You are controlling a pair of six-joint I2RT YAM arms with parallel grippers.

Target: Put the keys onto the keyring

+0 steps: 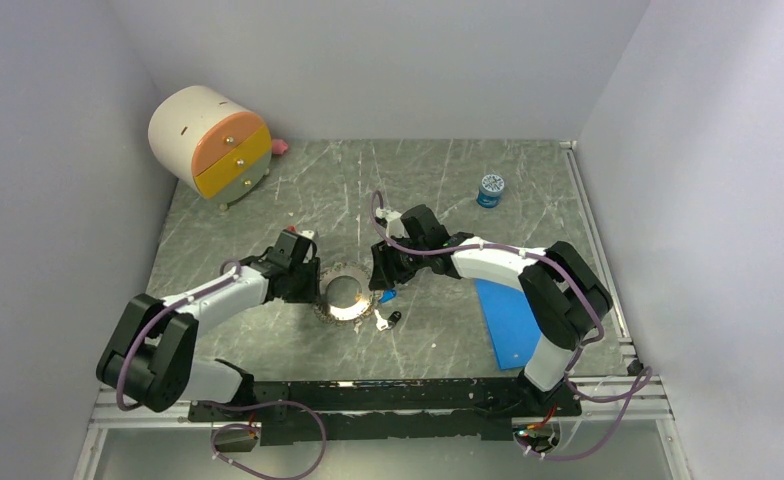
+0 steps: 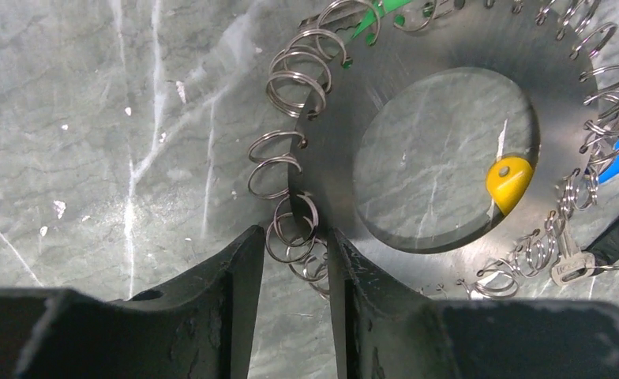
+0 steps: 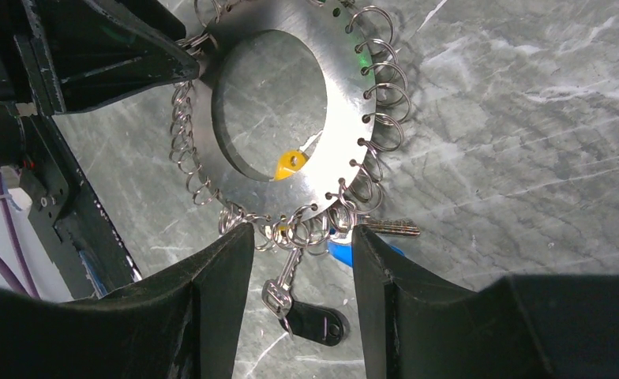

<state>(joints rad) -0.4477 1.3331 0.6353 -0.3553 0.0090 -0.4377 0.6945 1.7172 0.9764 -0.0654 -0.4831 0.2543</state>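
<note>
The left arm [image 1: 203, 300] is reaching from the near left toward the middle with its elbow folded low by its base. The left gripper [image 1: 315, 287] is pointing right and downward, its jaws standing a narrow gap apart. The right arm [image 1: 498, 262] is stretching leftward from the near right. The right gripper [image 1: 376, 283] is angling down close to the left one, its jaws parted wider.
</note>
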